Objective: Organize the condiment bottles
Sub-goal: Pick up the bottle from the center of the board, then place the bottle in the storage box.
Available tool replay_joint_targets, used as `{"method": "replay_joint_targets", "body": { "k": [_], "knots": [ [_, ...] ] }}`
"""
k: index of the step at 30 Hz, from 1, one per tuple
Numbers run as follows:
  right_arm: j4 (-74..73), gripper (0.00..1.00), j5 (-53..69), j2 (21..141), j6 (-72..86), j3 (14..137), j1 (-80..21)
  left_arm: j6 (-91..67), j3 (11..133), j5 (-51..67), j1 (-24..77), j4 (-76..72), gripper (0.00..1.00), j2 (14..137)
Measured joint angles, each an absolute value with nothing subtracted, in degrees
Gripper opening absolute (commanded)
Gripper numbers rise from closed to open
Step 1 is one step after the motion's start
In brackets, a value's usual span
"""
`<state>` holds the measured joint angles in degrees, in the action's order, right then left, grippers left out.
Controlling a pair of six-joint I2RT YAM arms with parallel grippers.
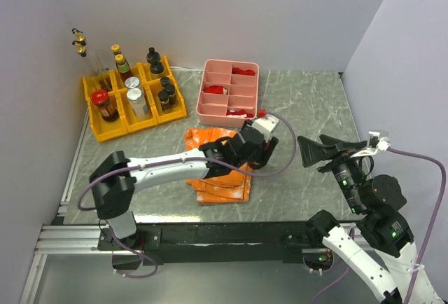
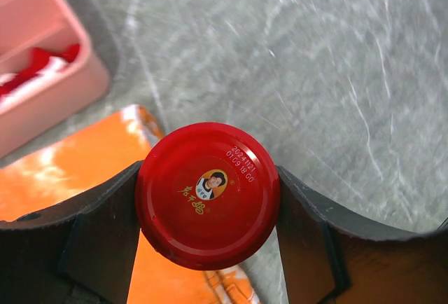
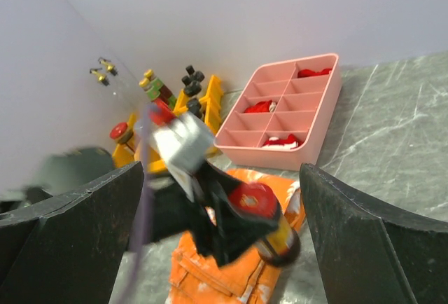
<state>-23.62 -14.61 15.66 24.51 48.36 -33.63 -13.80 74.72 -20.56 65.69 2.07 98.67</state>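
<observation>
Your left claw (image 2: 208, 178) is clamped tight on the red-capped jar (image 2: 208, 202), right by the edge of the orange cloth (image 1: 218, 186) on the table (image 1: 308, 101), near the pink tray (image 1: 210, 117), while your right claw (image 3: 220, 178) stands wide apart with nothing in it, and the other bottles (image 1: 133, 97) sit in the yellow bins (image 1: 106, 134) well away.

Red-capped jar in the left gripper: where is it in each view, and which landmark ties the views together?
Top external: hidden beneath the left gripper, at the orange cloth's right edge.
Left wrist: red-capped jar at bottom centre, cap seen from above, clamped on both sides.
Right wrist: lower centre, gripped, in front of the cloth.
Shared landmark: the pink divided tray, in all three.
</observation>
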Motion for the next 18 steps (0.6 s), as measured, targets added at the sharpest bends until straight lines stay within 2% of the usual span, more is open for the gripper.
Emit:
{"method": "replay_joint_targets", "body": {
  "k": [8,13,18],
  "knots": [
    [-23.6,1.0,-11.9,16.9,24.6,46.4,-33.6,-18.2,72.3,-25.3,59.5,5.9,0.01,87.6],
    [-23.0,1.0,-10.4,16.6,25.1,44.5,-33.6,-21.5,68.2,-26.4,47.3,8.0,0.01,80.6],
    [-22.3,1.0,-8.5,16.6,25.7,42.7,-33.6,-21.8,61.2,-32.5,35.1,8.1,0.01,73.7]
  ]
}}
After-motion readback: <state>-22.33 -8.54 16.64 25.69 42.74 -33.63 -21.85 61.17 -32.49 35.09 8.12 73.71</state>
